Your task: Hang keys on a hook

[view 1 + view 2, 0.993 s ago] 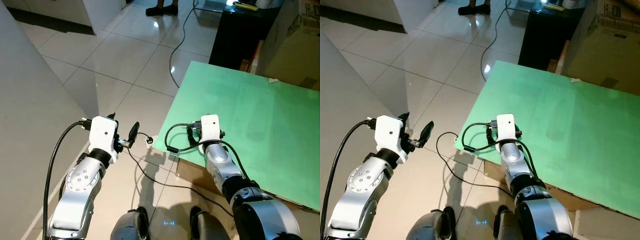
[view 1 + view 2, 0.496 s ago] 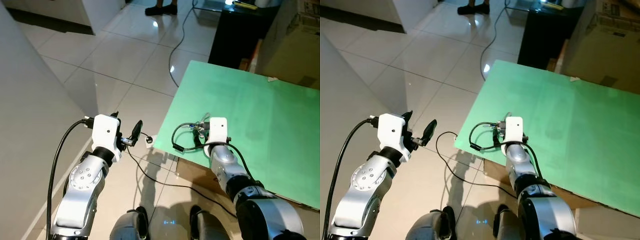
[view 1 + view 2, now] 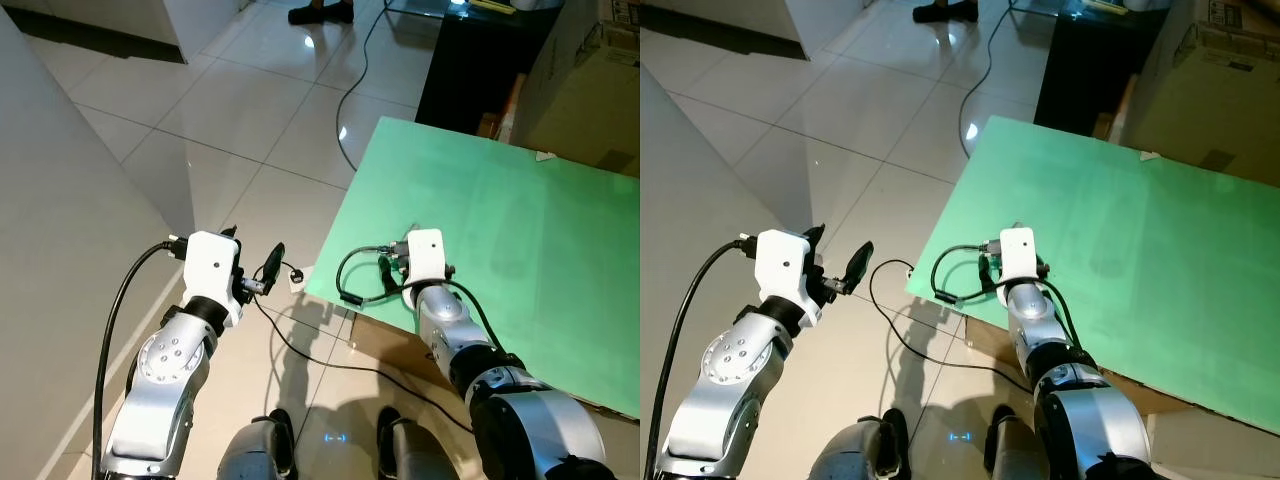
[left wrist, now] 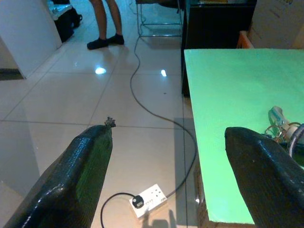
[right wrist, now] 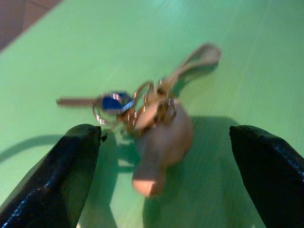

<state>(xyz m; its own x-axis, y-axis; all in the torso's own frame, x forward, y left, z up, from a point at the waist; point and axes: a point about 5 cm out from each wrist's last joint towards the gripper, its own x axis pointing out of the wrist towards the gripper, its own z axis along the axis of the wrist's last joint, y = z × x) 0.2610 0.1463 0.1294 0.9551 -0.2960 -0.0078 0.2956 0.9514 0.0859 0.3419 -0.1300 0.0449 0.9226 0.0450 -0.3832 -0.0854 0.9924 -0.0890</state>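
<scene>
Right gripper [image 5: 161,156] hovers low over the near corner of the green worktop [image 3: 520,230], and we see its two black fingers [image 5: 57,175] spread wide, holding nothing. Between them, lying flat on the green surface, are the keys [image 5: 142,111]: a bunch of rings with a blue-headed key, a tan fob and a pale strap loop reaching away from the bunch. The picture there is blurred, so we cannot make out finer detail. From the head view, the keys [image 3: 395,256] show as a small glint just ahead of the white wrist housing, close to the worktop's edge.

Our left gripper [image 4: 166,156] is held out over the tiled floor [image 3: 220,130], well apart from the worktop, its fingers also spread and empty. Below it a white power strip [image 4: 148,201] lies on the tiles, with a dark cable [image 4: 142,102] running off across the floor. Farther back we see a person's legs [image 4: 105,23] standing beside a dark cabinet [image 3: 480,70].
</scene>
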